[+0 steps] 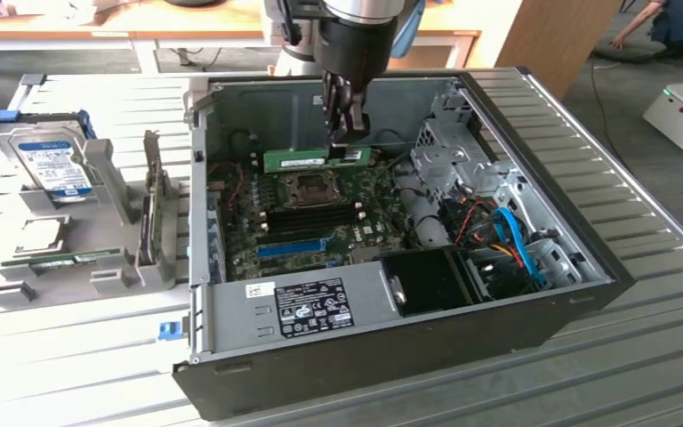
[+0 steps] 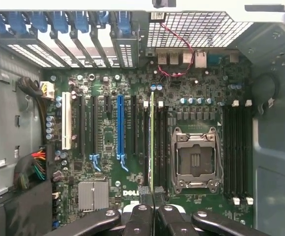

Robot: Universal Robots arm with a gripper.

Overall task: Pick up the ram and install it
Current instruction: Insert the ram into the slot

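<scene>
My gripper [image 1: 348, 142] hangs inside the open black computer case [image 1: 579, 294], shut on the ram [image 1: 316, 159]. The ram is a long green stick held level on its edge above the motherboard [image 1: 317, 218], near the case's middle. In the wrist view the ram [image 2: 152, 137] appears edge-on as a thin green line running out from between my fingertips [image 2: 145, 194]. It lies over the dark memory slots [image 2: 163, 147] beside the CPU socket [image 2: 195, 160]. Whether it touches a slot I cannot tell.
A blue expansion slot [image 2: 119, 125] and black slots lie beside the memory slots. On the exterior view's left, a grey fixture [image 1: 116, 205] holds a silver hard drive [image 1: 51, 160] and another green stick [image 1: 68, 261]. Cables and a drive cage [image 1: 461, 151] fill the case's right side.
</scene>
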